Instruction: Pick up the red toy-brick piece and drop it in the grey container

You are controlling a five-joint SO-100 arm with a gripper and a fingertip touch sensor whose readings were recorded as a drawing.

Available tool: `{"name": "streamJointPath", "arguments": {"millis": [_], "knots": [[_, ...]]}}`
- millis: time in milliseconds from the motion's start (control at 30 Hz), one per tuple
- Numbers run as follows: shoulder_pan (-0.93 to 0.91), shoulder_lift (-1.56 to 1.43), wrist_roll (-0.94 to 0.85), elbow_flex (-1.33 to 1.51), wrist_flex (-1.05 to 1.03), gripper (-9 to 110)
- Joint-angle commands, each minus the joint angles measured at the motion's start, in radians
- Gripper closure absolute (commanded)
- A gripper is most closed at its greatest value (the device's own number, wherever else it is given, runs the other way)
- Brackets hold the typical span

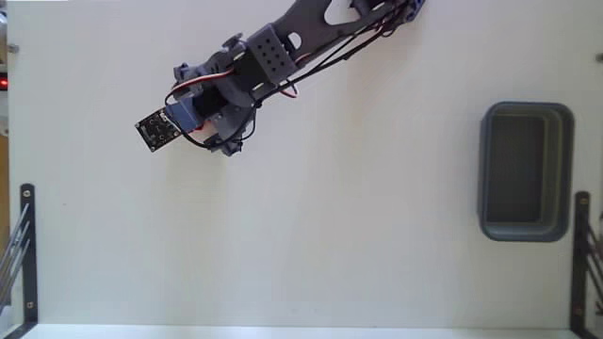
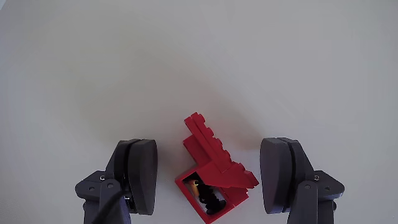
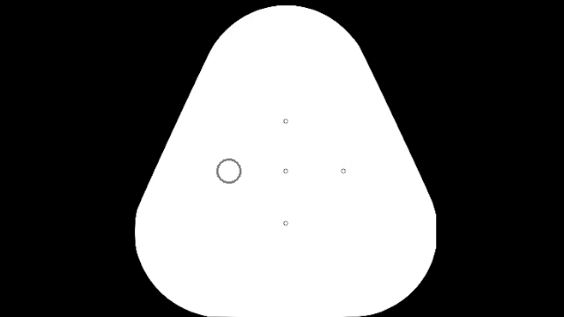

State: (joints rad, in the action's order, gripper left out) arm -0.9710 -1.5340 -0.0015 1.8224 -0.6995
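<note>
With the red toy-brick piece [image 2: 214, 177] lying between its spread fingers, untouched, the gripper [image 2: 214, 177] sits open; grey container [image 1: 568, 169] at 3 o'clock in fixed view.

Red toy-brick piece [image 2: 212, 177] under arm overhead.

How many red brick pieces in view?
1. The small bright-red plastic toy-brick piece lies on the white table between the open jaws in the wrist view. In the fixed view the arm covers it; none shows elsewhere or in the dark-grey rectangular plastic container.
</note>
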Motion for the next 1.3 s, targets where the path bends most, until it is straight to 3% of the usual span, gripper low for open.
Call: {"name": "streamJointPath", "arguments": {"millis": [0, 1267], "knots": [[-0.013, -0.026, 0.002, -0.001, 0.011, -9], [-0.013, -0.026, 0.002, -0.001, 0.011, 0]]}}
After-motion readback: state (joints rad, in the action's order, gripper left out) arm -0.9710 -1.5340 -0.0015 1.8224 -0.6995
